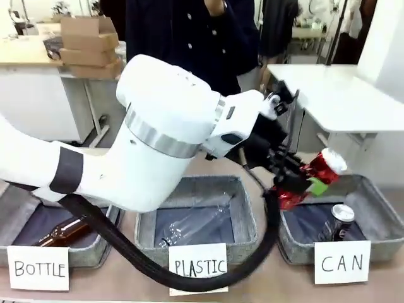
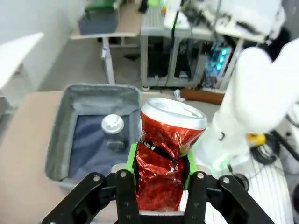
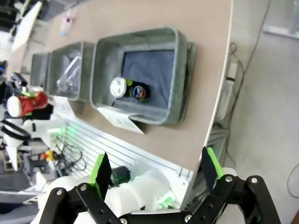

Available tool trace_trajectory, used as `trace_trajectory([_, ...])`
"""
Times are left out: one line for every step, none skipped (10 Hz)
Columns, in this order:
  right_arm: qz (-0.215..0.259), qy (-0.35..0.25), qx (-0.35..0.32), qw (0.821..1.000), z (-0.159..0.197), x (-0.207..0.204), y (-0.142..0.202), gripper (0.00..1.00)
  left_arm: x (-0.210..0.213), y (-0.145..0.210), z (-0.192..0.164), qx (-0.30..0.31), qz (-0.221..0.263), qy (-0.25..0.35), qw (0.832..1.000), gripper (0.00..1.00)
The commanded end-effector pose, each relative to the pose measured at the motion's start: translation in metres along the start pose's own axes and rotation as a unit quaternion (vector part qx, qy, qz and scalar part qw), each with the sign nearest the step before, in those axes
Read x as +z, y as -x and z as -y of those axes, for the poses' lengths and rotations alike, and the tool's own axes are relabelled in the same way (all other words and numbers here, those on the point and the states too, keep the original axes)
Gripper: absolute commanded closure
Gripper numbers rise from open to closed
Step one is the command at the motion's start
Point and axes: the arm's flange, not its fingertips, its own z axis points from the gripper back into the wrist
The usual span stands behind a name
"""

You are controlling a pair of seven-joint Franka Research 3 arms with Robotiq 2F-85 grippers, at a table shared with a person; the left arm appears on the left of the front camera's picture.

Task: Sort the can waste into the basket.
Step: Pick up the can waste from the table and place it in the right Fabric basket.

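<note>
Step in hand: the left gripper (image 2: 161,159) was closed on the red can (image 2: 170,126) and held it in the air, above the edge of the basket (image 1: 379,189) marked with the white card "CAN" (image 1: 341,262); I judged this the carrying step, with the drop not yet done.
Black can: it was standing upright inside the basket, on the dark lining (image 1: 341,224).
Next move: it seemed to call for bringing the red can fully over the lining, clear of the black can and of the rim, and only then opening the jaws.
Right gripper: its jaws (image 3: 154,168) were wide open with nothing between them, well apart from the basket and beyond the edge of the table (image 3: 205,70).
Red can: thin shiny metal, crumpled and dented in the body, with a round silver top; it was tilted in the green pads.
Basket: grey woven fabric, rectangular, soft-looking walls with rounded corners.
Other baskets: "PLASTIC" (image 1: 208,186) held a clear bottle (image 1: 196,224); "BOTTLE" (image 1: 95,249) held a brown glass bottle (image 1: 60,232).
</note>
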Motion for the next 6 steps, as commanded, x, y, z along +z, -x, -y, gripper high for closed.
trace_trajectory([-0.008, 0.001, 0.004, 1.0, -0.005, 0.007, -0.004, 0.0, 0.045, 0.004, 0.008, -0.031, -0.018, 0.014, 0.999, 0.56])
trace_trajectory([-0.008, 0.001, 0.004, 1.0, -0.005, 0.007, -0.004, 0.0, 0.0, 0.0, 0.0, 0.0, 0.0, 0.0, 1.0, 0.56])
trace_trajectory([-0.008, 0.001, 0.004, 1.0, -0.005, 0.007, -0.004, 0.0, -0.014, 0.005, -0.029, -0.034, 0.028, -0.1, 0.994, 0.56])
trace_trajectory([-0.008, 0.001, 0.004, 1.0, -0.005, 0.007, -0.004, 0.0, -0.04, 0.0, -0.048, -0.048, 0.032, -0.107, 0.993, 0.56])
trace_trajectory([-0.008, 0.001, 0.004, 1.0, -0.005, 0.007, -0.004, 0.0, -0.06, -0.005, -0.062, -0.057, 0.02, -0.091, 0.994, 0.56])
trace_trajectory([-0.008, 0.001, 0.004, 1.0, -0.005, 0.007, -0.004, 0.0, -0.072, -0.009, -0.075, -0.058, 0.017, -0.079, 0.995, 0.56])
